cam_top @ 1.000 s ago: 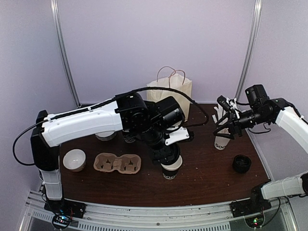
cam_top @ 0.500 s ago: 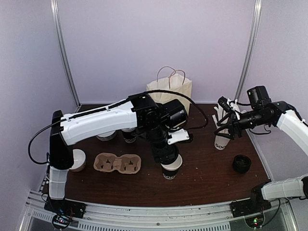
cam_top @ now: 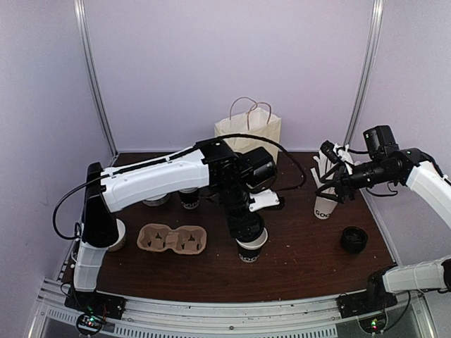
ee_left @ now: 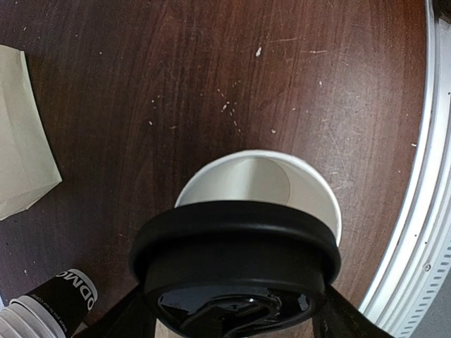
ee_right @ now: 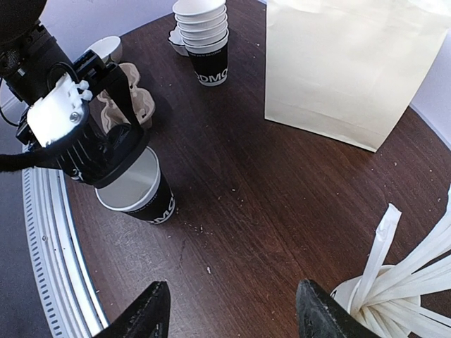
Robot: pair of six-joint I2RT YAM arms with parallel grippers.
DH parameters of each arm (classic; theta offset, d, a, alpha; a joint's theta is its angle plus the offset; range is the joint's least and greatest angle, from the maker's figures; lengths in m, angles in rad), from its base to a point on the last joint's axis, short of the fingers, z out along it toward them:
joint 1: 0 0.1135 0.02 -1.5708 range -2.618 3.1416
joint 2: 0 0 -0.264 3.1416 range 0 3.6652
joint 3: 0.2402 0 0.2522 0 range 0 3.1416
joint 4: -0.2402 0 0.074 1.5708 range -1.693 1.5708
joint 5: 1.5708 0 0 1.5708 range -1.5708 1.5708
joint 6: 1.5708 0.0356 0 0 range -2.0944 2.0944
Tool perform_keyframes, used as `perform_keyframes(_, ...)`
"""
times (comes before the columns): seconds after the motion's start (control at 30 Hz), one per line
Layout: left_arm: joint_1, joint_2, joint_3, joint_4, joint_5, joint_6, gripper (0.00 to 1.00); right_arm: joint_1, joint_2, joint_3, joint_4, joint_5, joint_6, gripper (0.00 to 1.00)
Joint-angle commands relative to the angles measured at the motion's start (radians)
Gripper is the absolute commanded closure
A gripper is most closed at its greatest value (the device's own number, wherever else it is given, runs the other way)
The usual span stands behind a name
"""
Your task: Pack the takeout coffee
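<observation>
Left gripper [ee_left: 232, 313] is clamped on the black lid [ee_left: 236, 243], hanging over the open coffee cup [cam_top: 248, 249], which stands front-centre on the table [cam_top: 303, 271] just right of the cardboard carrier [cam_top: 171, 239]. Main risk is misalignment: in the left wrist view the lid covers only the near part of the rim and the far side of the cup mouth shows past it. Pushing down from here likely loads one edge, so the paper wall buckles or the cup tips or skates. Nothing braces the cup. Right gripper [ee_right: 232, 310] is spread open, empty, well off by the cup of white sticks [cam_top: 324, 201]. The gap between lid and rim is hard to judge; the gripper hides it from above. A lid seated crooked could pop off later, on the way to the carrier or the paper bag [cam_top: 248, 132].
</observation>
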Motion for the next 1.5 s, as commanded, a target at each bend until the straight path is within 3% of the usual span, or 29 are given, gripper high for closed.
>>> perform_keyframes(0.0,0.007,0.022,0.037,-0.007,0.029,0.012,0.23,-0.006,-0.013,-0.014,0.026,0.015,0.007,0.35)
perform_keyframes(0.9,0.006,0.047,0.050,-0.008,0.093,0.013,0.15,-0.007,-0.006,-0.024,0.032,0.018,0.002,0.35)
perform_keyframes(0.93,0.006,0.047,0.051,-0.005,0.094,0.015,0.05,-0.007,-0.006,-0.024,0.031,0.018,0.002,0.35)
perform_keyframes(0.97,0.006,0.047,0.051,-0.006,0.095,0.017,0.03,-0.007,-0.005,-0.024,0.031,0.018,0.002,0.35)
perform_keyframes(1.47,0.006,-0.039,0.059,-0.002,0.092,0.038,0.03,-0.006,0.016,-0.006,0.005,-0.002,-0.017,0.34)
